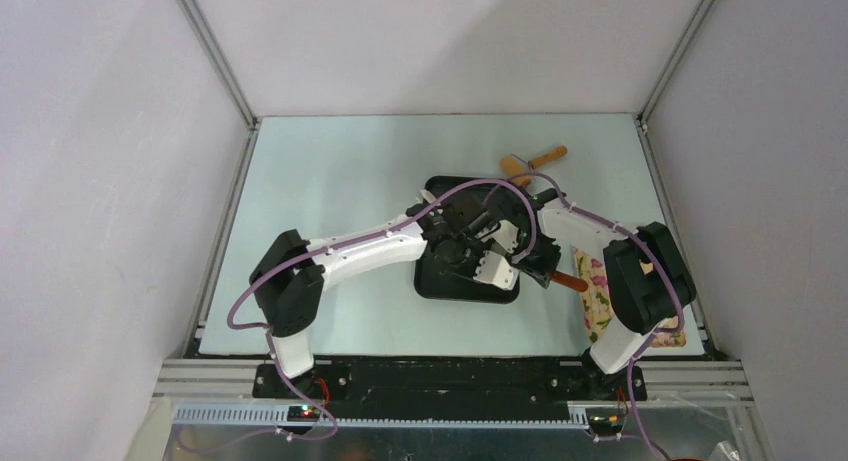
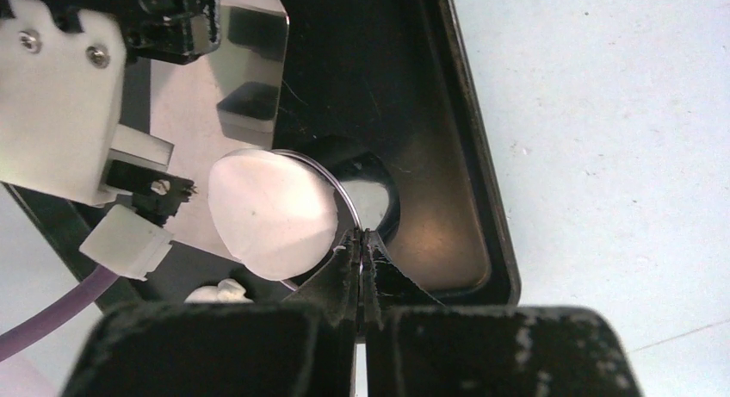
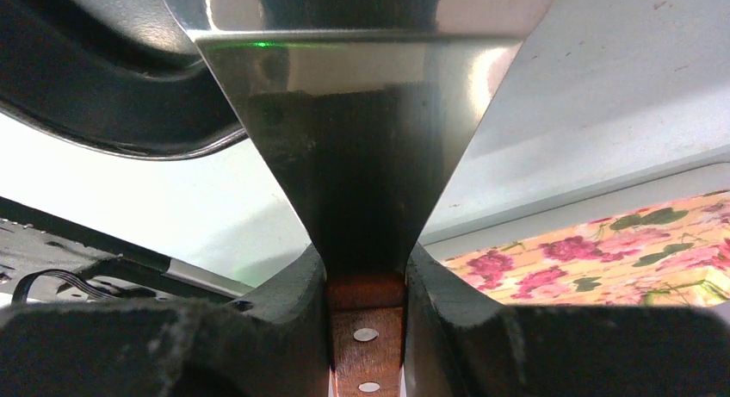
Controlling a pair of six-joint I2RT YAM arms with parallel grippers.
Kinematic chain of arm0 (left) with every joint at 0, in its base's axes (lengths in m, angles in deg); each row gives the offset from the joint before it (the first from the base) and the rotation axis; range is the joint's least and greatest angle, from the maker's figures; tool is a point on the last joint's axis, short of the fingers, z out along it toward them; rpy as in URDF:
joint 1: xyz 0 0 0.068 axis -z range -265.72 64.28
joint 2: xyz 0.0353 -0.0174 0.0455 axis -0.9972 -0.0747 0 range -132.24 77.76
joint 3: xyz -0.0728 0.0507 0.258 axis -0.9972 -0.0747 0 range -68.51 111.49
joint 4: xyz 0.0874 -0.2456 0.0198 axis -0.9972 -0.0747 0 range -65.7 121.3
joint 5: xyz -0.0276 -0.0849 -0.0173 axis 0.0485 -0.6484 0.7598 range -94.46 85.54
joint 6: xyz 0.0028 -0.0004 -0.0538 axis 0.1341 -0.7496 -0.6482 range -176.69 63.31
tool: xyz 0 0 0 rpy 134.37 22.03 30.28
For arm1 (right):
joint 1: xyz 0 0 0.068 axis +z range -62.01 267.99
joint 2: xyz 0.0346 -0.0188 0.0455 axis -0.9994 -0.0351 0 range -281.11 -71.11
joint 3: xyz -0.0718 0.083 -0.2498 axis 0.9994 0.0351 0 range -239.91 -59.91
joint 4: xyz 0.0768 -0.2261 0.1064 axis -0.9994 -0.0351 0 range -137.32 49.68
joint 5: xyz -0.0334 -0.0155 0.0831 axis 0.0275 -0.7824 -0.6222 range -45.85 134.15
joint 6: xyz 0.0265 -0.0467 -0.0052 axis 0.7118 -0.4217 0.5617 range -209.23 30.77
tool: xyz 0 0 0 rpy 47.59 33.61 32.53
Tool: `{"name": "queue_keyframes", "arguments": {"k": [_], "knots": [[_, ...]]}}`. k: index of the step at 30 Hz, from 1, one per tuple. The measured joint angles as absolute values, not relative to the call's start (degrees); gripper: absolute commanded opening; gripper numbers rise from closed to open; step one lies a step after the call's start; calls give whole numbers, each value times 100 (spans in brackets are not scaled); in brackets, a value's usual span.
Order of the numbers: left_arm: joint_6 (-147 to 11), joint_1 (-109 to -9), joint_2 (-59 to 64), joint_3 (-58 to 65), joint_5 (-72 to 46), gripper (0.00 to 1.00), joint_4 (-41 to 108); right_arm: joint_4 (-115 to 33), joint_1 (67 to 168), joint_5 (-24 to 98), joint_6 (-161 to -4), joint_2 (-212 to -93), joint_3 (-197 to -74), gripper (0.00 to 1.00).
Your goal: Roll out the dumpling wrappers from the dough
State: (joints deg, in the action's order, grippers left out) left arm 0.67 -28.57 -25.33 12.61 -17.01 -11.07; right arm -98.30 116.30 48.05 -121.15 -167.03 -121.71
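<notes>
Nothing legible: no text, labels, brands, numbers or signs can be read in any of the three views.
</notes>
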Motion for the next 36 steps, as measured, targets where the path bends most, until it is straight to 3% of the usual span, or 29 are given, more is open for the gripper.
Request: {"name": "queue_keyframes", "arguments": {"k": [10,22,36], "knots": [[102,-2857,-2533,1329,-1920,0,-1730,-10011,11895,4731,-12126,-16720,-12423,0],[393,-2860,-2769,2577,-2294,0,-2805,-10236,12179,4667,-12227,-16819,-12431,0],[443,-2875,-2950,2612,-2198,0,-2997,-10335,12190,4381,-12249,-16841,-12488,0]]}}
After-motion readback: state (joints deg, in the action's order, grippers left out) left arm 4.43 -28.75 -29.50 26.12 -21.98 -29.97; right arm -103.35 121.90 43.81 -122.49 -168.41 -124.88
